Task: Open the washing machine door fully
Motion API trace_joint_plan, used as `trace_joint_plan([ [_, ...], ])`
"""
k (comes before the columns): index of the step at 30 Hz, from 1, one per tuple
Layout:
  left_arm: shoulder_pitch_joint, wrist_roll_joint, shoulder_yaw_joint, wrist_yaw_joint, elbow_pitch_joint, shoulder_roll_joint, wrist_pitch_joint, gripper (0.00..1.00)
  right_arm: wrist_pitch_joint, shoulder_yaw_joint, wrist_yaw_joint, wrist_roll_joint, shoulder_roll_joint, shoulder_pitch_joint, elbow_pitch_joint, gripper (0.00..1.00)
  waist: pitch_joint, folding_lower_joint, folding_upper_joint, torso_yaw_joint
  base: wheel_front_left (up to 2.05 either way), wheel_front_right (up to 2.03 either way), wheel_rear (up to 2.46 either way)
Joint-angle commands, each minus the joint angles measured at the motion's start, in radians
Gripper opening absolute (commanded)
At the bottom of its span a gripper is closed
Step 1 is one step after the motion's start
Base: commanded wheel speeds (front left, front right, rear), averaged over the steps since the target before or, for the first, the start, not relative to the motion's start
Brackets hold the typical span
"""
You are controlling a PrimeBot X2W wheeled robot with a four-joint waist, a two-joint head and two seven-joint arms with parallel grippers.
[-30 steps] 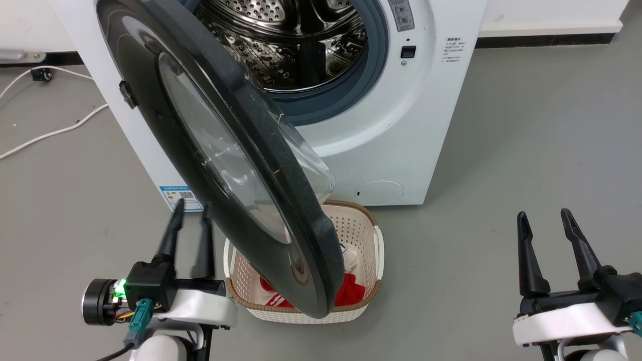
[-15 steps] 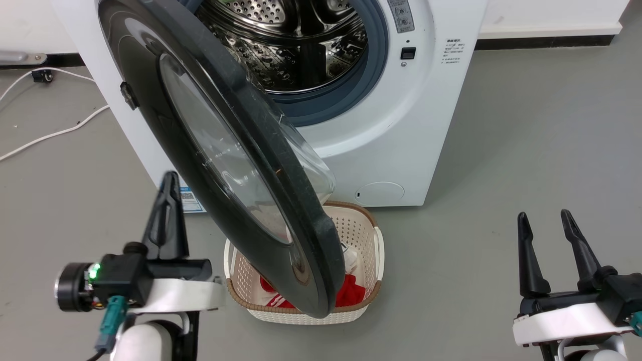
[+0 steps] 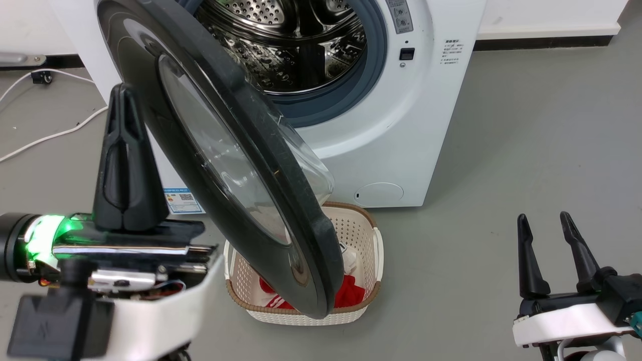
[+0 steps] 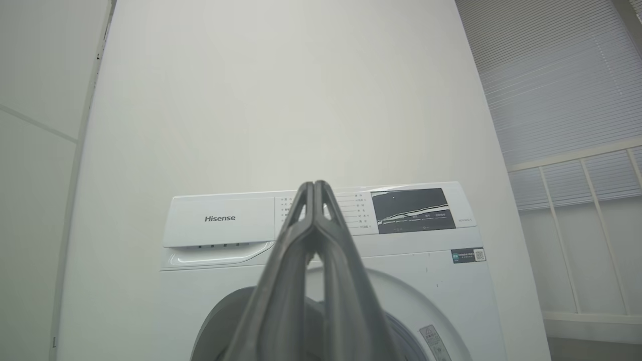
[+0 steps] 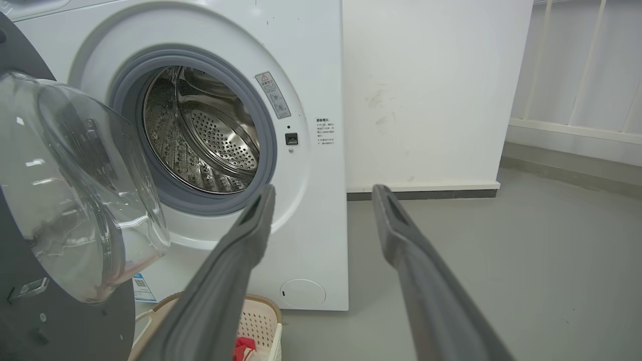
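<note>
The big round black-rimmed washing machine door with its bulging clear glass centre [image 3: 220, 155] stands swung well out from the white front-loading machine [image 3: 401, 125], its lower edge over the cream perforated laundry basket [image 3: 368, 235]. The left gripper [image 3: 122, 95] is up by the door's left edge in the head view, fingers pressed together on nothing. The right gripper [image 3: 543, 220] sits low, well apart from the door, fingers spread and empty.

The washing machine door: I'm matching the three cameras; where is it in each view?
Head view: washing machine door slants from top left to bottom centre, above the laundry basket.
Left wrist view: cannot tell; a grey arc at the bottom may be it.
Right wrist view: door at the far left, glass bowl bulging rightward.
Shared landmark: the grey warning sticker right of the steel drum.
</note>
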Motion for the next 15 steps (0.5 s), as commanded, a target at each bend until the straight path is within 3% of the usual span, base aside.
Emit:
trace_joint_plan([
  [1,-0.015,0.012,-0.022,-0.009,-0.039,-0.001,-0.002,0.0,-0.001,0.0,0.0,0.005,0.003,-0.011,0.003,1.0,-0.002,0.0,0.0,-0.001,0.0,0.0,0.0],
  [7,-0.022,0.031,-0.173,-0.052,-0.1,0.001,-0.002,0.0,-0.001,0.001,0.0,0.011,0.003,-0.004,0.011,1.0,-0.01,0.0,0.0,-0.001,0.0,0.0,0.0],
  [15,0.077,-0.028,-0.415,-0.112,0.038,0.016,-0.002,0.0,-0.001,0.01,0.0,0.019,0.002,0.007,0.023,1.0,-0.022,0.0,0.0,-0.003,0.0,0.0,0.0],
])
